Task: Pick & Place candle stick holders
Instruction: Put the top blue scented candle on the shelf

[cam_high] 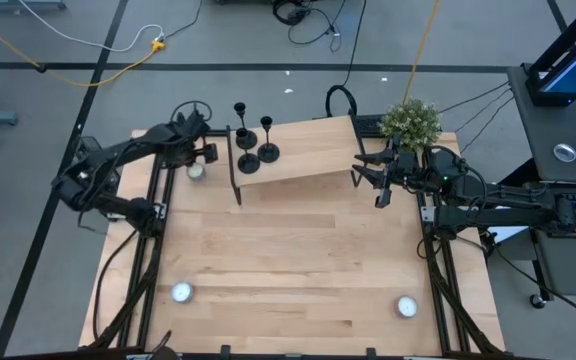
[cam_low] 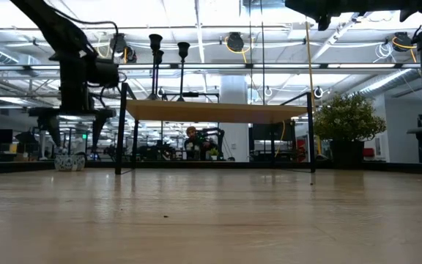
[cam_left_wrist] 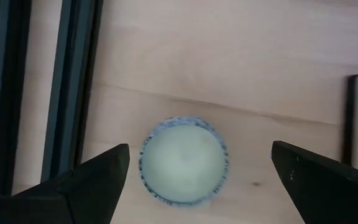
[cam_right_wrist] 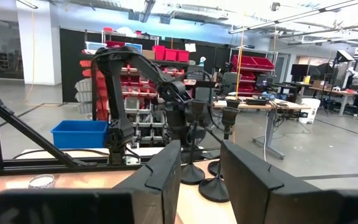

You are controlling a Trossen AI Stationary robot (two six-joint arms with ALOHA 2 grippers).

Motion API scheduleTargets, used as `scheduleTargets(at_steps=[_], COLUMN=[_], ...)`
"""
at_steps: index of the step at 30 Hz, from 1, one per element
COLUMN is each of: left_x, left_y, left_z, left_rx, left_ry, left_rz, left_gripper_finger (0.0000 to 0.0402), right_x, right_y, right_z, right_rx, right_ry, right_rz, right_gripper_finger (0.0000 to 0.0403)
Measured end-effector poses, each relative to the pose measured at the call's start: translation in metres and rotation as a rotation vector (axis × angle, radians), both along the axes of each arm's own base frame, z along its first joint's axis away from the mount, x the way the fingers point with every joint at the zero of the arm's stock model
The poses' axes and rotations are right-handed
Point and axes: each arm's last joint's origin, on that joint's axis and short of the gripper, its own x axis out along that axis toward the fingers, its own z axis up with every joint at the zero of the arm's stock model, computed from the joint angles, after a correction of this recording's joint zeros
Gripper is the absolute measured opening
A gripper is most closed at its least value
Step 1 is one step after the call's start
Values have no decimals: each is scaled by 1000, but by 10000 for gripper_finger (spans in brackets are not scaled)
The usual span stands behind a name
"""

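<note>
Three black candle stick holders (cam_high: pixel 248 160) (cam_high: pixel 267 152) (cam_high: pixel 240 108) stand upright on their round bases at the left end of a raised wooden shelf (cam_high: pixel 308 155). They also show in the low view (cam_low: pixel 155 44) and in the right wrist view (cam_right_wrist: pixel 225 155). My left gripper (cam_high: pixel 196 160) is open, pointing down over a small round white candle (cam_left_wrist: pixel 182 160) on the table left of the shelf. Its fingers stand on either side of the candle without touching it. My right gripper (cam_high: pixel 373 178) is open and empty at the shelf's right end, facing the holders.
Two more small white candles (cam_high: pixel 181 292) (cam_high: pixel 406 306) lie near the table's front corners. A potted plant (cam_high: pixel 411 122) stands at the far right behind my right gripper. The shelf's black legs (cam_low: pixel 120 128) stand on the table. Dark frame rails (cam_high: pixel 153 250) run along both table sides.
</note>
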Motion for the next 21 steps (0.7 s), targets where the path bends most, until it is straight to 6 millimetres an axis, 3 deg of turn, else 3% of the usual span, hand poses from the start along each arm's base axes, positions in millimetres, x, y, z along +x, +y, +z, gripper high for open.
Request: scheduleTargets(at_steps=[8,21], left_x=[-4,-6], left_y=[13,23], left_z=[-20,-36], left_rx=[-89,-143], left_ry=[27,23], left_rz=[38,59], left_gripper_finger=[397,397], right_x=[0,0], right_y=[0,0], right_z=[0,0], right_rx=[0,0], right_ry=[0,1], right_rz=[0,0], right_gripper_finger=[105,105])
